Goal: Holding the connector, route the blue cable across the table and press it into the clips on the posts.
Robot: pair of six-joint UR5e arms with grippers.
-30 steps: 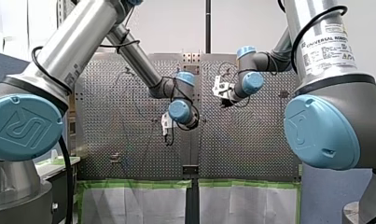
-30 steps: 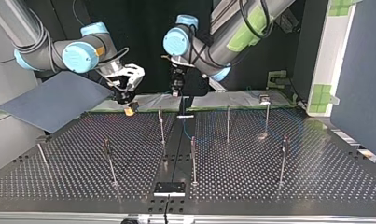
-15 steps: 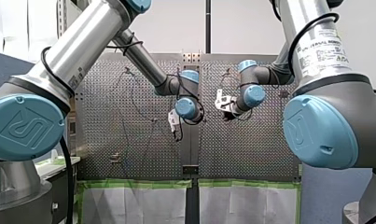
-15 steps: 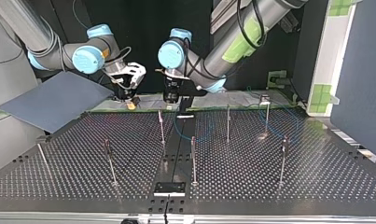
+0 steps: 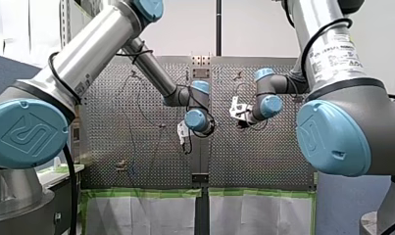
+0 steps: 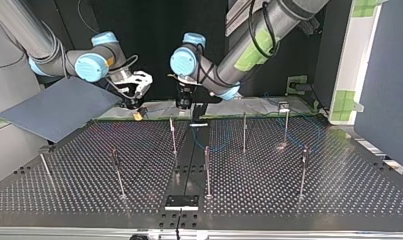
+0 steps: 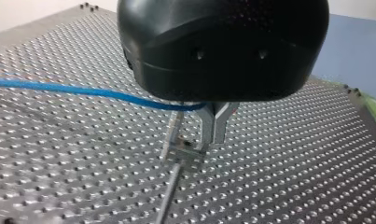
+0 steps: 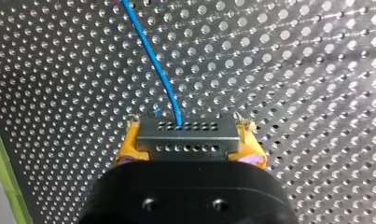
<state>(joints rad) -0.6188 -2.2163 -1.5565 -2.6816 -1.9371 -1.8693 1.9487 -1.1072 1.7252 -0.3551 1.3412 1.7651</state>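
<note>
Blue cable (image 8: pixel 153 60) leaves the perforated metal connector (image 8: pixel 187 135), which my right gripper (image 8: pixel 190 145) clamps between its yellow pads (image 8: pixel 125 150), low over the perforated table (image 6: pixel 289 200) near the far edge, at the top view's left. Nearer the middle, the cable runs in under my left gripper (image 7: pixel 195 135), which hovers just above a post (image 7: pixel 169 186). Whether that gripper has closed on the cable cannot be told (its black housing hides the contact). In the wide views the cable is too thin to show which of the posts (image 6: pixel 207 172), if any, hold it.

The likely hazards are judgements. The two wrists work close together, so a careless sweep could knock one into the other. A hard pull on the line could drag the connector out of the pads. Slack could catch on a post short of its clip.

A sticker (image 5: pixel 339 51) on my right arm reads "UNIVERSAL ROBOTS"; its smaller print is illegible. The blue joint caps (image 5: pixel 26 132) carry an embossed logo.
</note>
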